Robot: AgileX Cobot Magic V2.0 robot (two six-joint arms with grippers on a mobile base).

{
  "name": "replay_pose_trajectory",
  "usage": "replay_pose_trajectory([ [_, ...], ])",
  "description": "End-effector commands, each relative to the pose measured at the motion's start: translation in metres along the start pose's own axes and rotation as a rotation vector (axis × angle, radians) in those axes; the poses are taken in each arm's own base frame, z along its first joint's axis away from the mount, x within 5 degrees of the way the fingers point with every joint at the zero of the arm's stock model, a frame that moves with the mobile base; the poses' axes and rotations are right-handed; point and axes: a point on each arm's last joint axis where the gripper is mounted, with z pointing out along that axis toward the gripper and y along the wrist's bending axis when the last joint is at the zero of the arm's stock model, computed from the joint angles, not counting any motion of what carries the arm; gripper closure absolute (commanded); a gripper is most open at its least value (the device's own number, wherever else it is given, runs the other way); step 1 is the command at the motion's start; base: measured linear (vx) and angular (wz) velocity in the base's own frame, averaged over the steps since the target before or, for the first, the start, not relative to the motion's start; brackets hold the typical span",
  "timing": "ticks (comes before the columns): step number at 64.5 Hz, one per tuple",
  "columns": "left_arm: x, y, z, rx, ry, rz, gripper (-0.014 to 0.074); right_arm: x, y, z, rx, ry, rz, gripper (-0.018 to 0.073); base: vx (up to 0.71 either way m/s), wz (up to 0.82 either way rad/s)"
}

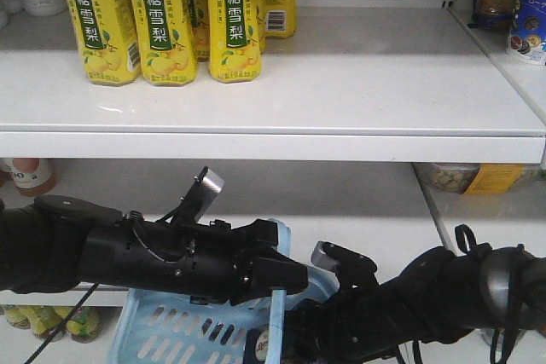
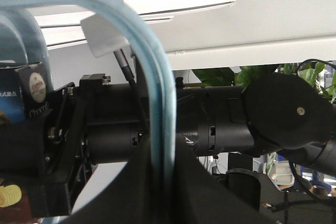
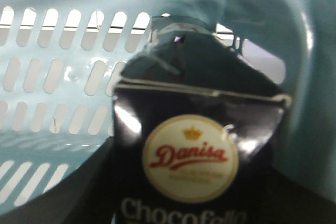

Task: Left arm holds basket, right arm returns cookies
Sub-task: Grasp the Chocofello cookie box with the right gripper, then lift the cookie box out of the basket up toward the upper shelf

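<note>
The left arm reaches in from the left, just over the blue basket. Its left gripper is closed tight on the basket handle, and the thin blue handle runs down between the two black fingers.

The right arm comes in from the right and dips into the basket. The cookie box is inside the basket, with the slotted blue wall right behind it. The box is dark blue with a round cream logo on its front. The right gripper has the box between its fingers, which show as dark blurry shapes pressed on both sides. The top flap of the box looks a bit bent.

Above the arms there is a white shelf. Yellow bottles with green labels stand in a row on its left part.
</note>
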Motion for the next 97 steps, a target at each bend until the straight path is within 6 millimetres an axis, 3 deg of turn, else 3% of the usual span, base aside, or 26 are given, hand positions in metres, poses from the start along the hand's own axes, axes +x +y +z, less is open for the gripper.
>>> replay_pose_trajectory([
  [1,-0.004,-0.031,-0.011,0.144,-0.042,0.011,0.0604,-0.006,0.01,-0.009,-0.04,-0.036,-0.018,0.0234,0.0,0.0],
  [16,-0.004,-0.031,-0.011,0.144,-0.042,0.011,0.0604,-0.006,0.013,-0.017,-0.05,-0.051,-0.04,0.0366,0.0,0.0],
  [25,-0.004,-0.031,-0.011,0.144,-0.042,0.011,0.0604,-0.004,0.014,-0.029,-0.06,-0.089,-0.045,0.0375,0.0,0.0],
  [33,-0.004,-0.031,-0.011,0.144,-0.042,0.011,0.0604,-0.001,0.0,-0.042,-0.054,-0.112,-0.002,0.0372,0.0,0.0],
  [44,-0.004,-0.031,-0.011,0.144,-0.042,0.011,0.0604,0.002,-0.017,-0.076,-0.09,-0.193,0.032,0.0371,0.0,0.0],
  [60,-0.004,-0.031,-0.011,0.144,-0.042,0.011,0.0604,0.005,-0.024,-0.138,-0.189,-0.32,-0.031,0.0371,0.0,0.0],
  [75,-0.004,-0.031,-0.011,0.144,-0.042,0.011,0.0604,0.024,-0.032,-0.185,-0.198,-0.388,-0.076,0.0371,0.0,0.0],
  [97,-0.004,-0.031,-0.011,0.144,-0.042,0.011,0.0604,0.065,-0.002,-0.24,-0.225,-0.617,-0.242,0.0368,0.0,0.0],
])
